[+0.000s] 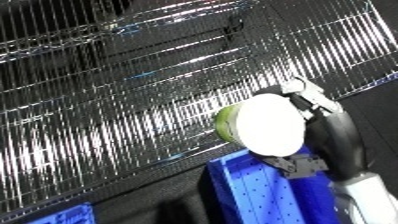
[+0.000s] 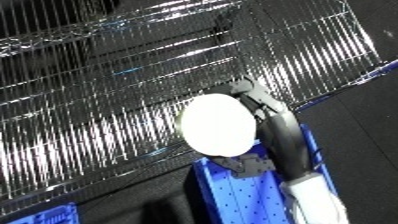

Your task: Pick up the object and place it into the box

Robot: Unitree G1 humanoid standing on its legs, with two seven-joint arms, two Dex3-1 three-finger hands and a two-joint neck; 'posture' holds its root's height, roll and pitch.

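Observation:
My right hand (image 1: pixel 313 107) is raised at the right of the view, shut on a round container (image 1: pixel 265 124) with a white flat face and a pale green side. Fingers curl over its upper right rim and the thumb (image 1: pixel 298 165) presses from below. The container hangs in the air over the far end of a blue perforated bin (image 1: pixel 253 195), in front of the wire basket's edge. The same hand (image 2: pixel 266 110) and container (image 2: pixel 218 125) show in the right eye view. My left hand is out of sight.
A large shiny wire basket (image 1: pixel 115 100) fills the upper and left part of the view, tilted. A second blue bin corner (image 1: pixel 62 216) peeks in at the lower left. Dark floor lies between the bins.

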